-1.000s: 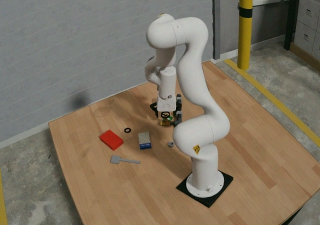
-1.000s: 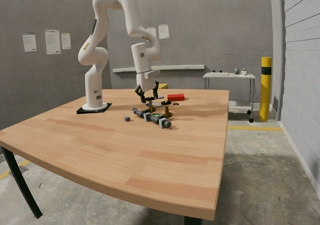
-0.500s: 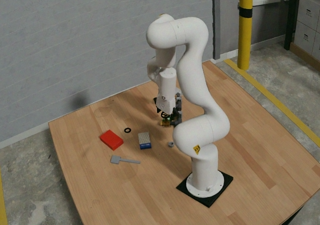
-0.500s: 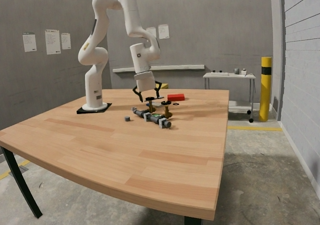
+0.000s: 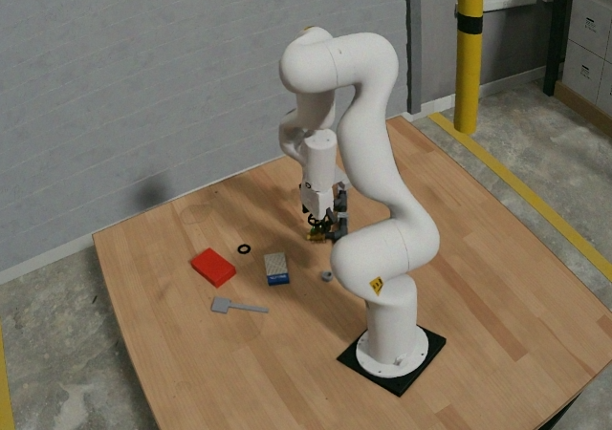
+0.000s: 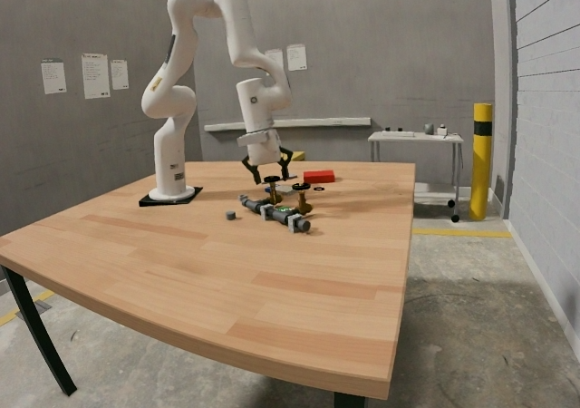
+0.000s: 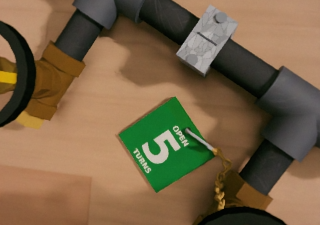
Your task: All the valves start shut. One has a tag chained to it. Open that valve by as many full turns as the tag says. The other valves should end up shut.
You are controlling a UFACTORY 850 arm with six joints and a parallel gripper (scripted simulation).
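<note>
A green tag (image 7: pixel 165 146) (image 6: pixel 283 208) reading "OPEN 5 TURNS" lies flat on the table between two brass valves. In the wrist view its chain (image 7: pixel 220 182) runs to the valve at the lower right (image 7: pixel 250 195), whose black handwheel shows only as a rim at the bottom edge. The other valve (image 7: pixel 50 85) has its black handwheel (image 7: pixel 17 80) at the left edge. Both valves sit on a dark grey pipe (image 7: pixel 240 65) (image 6: pixel 279 215) (image 5: pixel 340 202). My gripper (image 6: pixel 270 168) (image 5: pixel 318 220) is open and empty. It points down just above the handwheels (image 6: pixel 271 179) (image 6: pixel 300 186). Its fingers are out of the wrist view.
A grey clamp (image 7: pixel 207 40) holds the pipe. On the wooden table (image 5: pixel 445 268) (image 6: pixel 234 276) lie a red block (image 5: pixel 212 266) (image 6: pixel 319 176), a black ring (image 5: pixel 239 248) (image 6: pixel 319 189), a blue and grey block (image 5: pixel 275 268), a grey paddle tool (image 5: pixel 237 307) and a small grey cylinder (image 5: pixel 326 273) (image 6: pixel 229 215).
</note>
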